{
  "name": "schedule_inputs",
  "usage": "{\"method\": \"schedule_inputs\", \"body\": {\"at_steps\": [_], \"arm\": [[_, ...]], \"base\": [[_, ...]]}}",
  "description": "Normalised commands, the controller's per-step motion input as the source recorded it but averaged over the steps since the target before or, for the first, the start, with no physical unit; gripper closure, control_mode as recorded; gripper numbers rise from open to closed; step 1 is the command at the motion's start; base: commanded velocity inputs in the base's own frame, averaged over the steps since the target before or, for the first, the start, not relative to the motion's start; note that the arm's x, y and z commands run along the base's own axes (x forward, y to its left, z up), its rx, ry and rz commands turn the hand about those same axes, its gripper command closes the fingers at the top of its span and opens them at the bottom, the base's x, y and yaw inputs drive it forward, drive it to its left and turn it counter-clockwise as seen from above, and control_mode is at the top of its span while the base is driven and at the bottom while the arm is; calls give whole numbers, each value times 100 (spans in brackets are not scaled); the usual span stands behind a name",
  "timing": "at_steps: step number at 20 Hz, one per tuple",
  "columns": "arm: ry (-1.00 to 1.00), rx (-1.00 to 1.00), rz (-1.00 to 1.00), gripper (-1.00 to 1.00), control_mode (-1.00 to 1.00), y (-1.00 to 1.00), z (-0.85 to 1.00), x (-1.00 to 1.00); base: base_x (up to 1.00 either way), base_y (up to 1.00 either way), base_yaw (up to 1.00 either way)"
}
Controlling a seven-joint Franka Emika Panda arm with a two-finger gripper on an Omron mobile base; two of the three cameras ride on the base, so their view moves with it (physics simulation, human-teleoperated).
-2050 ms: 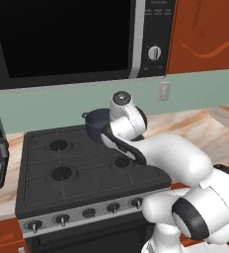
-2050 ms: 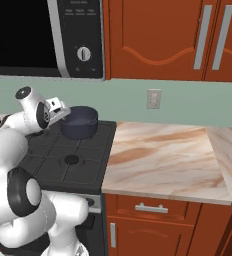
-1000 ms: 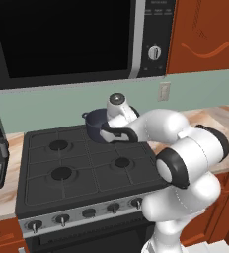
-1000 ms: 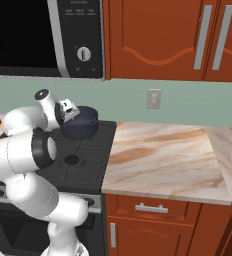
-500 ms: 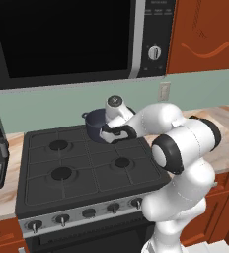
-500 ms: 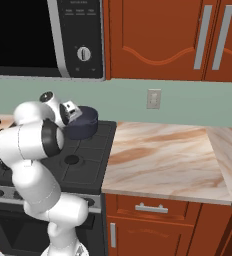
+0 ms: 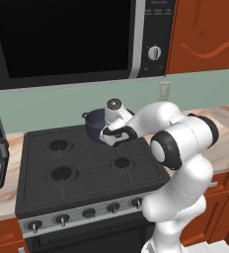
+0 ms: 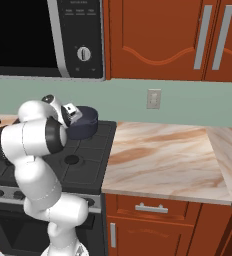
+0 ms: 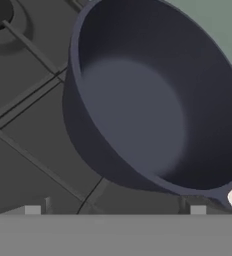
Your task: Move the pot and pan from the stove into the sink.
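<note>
The microwave (image 7: 67,39) hangs above the stove (image 7: 77,168), with red-brown cabinets (image 8: 163,37) to its right and a marbled counter (image 8: 158,160) running beside the cooktop. The white arm (image 7: 180,143) has folded tighter than a second ago: its elbow now stands closer to the stove's right edge, and the forearm reaches left across the back burners. The pot (image 7: 95,124) sits at the back right of the stove, against the green wall, where it sat in the earlier pictures. The gripper (image 7: 115,133) has drawn in right at the pot's near rim, closer than before. In the hand view the pot (image 9: 158,105) is seen from above its open mouth, its inside bare. The jaws stand wide apart, holding nothing, as they did a second ago.
</note>
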Motion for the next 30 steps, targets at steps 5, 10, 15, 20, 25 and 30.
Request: {"method": "schedule_inputs", "body": {"at_steps": [5,10,15,20,25,30], "arm": [[0,0,0,-100,-100,0,-4,16],[0,0,0,-100,-100,0,-5,25],[0,0,0,-100,-100,0,-16,18],[0,0,0,-100,-100,0,-16,18],[0,0,0,-100,-100,0,-16,19],[0,0,0,-100,-100,0,-8,13]], "base": [[0,0,0],[0,0,0],[0,0,0],[0,0,0],[0,0,0],[0,0,0]]}}
